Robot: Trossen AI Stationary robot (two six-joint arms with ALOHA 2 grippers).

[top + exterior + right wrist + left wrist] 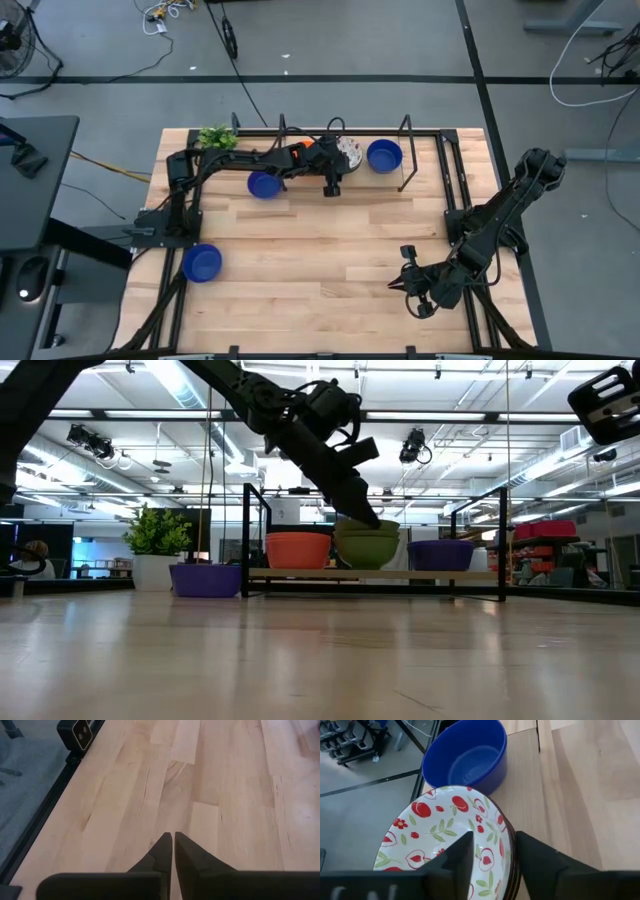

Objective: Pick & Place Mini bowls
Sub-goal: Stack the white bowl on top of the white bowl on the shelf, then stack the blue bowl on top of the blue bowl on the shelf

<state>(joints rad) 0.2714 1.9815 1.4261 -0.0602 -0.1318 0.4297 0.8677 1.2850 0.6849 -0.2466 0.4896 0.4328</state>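
My left gripper (338, 160) (492, 855) is open at the table's far middle. It stands over a white bowl with red floral print (445, 835) (349, 150): one finger (460, 855) over the inside, the other (537, 860) outside the rim. That bowl tops a stack of darker bowls (514, 870), olive in the low view (367, 546). A blue bowl (467, 757) (384, 155) stands beside it, and an orange bowl (297, 550) on the other side. Two more blue bowls (264, 184) (201, 262) rest on the table. My right gripper (398, 286) (173, 840) is shut, well above bare wood near the right.
A black metal rack (405, 150) (250, 540) frames the far strip where the bowls stand. A small potted green plant (217, 137) (158, 540) sits at the far left corner. Bare wood (330, 250) spreads across the table's middle and near side.
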